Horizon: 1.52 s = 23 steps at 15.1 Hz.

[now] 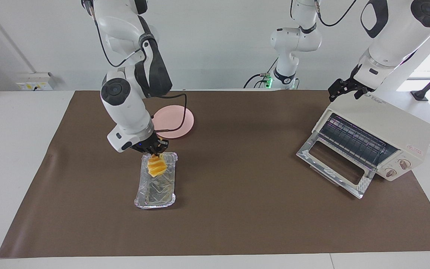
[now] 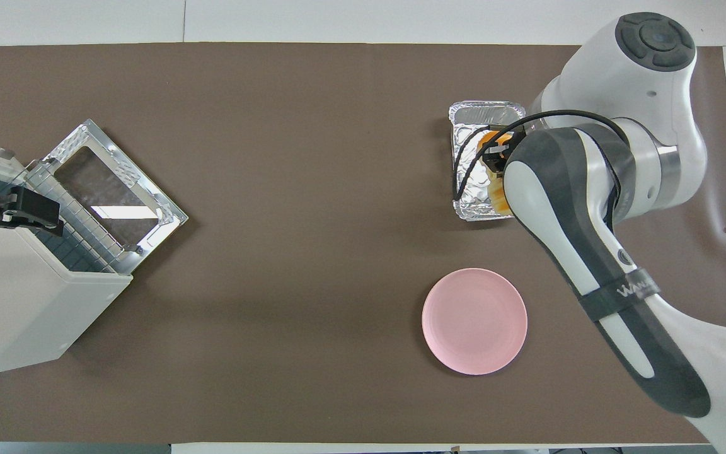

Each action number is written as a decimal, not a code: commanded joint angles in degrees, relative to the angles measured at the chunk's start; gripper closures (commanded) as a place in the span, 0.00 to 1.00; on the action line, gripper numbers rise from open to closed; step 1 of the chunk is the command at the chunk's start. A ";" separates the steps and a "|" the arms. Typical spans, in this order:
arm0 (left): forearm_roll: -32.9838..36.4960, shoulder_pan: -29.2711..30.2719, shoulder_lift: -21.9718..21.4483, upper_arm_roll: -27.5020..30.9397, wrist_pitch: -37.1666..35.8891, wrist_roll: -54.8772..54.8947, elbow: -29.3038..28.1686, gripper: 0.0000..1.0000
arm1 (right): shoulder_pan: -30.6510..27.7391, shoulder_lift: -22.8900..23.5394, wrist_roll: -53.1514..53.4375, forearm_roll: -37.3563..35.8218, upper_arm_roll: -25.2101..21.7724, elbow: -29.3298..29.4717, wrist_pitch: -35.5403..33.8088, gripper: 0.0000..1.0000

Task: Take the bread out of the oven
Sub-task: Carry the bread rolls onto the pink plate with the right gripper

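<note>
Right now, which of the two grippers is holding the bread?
The right gripper, over the foil tray, is shut on the bread, lifted clear. The left gripper waits open over the oven, holding nothing.
</note>
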 commanded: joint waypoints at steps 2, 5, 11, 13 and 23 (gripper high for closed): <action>-0.17 0.39 -0.70 -0.11 0.19 -0.05 -0.16 0.00 | 4.73 -11.83 6.88 -0.63 0.34 -13.91 0.94 1.00; -0.17 0.39 -0.70 -0.11 0.19 -0.05 -0.16 0.00 | 7.55 -19.21 8.74 -0.63 0.34 -24.62 4.53 1.00; -0.17 0.39 -0.70 -0.11 0.10 0.03 -0.16 0.00 | 12.30 -31.09 13.32 -0.63 0.52 -51.00 24.65 1.00; -0.17 0.39 -0.70 -0.11 0.10 0.03 -0.16 0.00 | 12.22 -32.25 13.40 -0.63 0.61 -55.32 28.79 1.00; -0.17 0.39 -0.70 -0.11 0.10 -0.05 -0.16 0.00 | 13.01 -31.19 14.99 -0.63 0.61 -61.75 37.86 0.40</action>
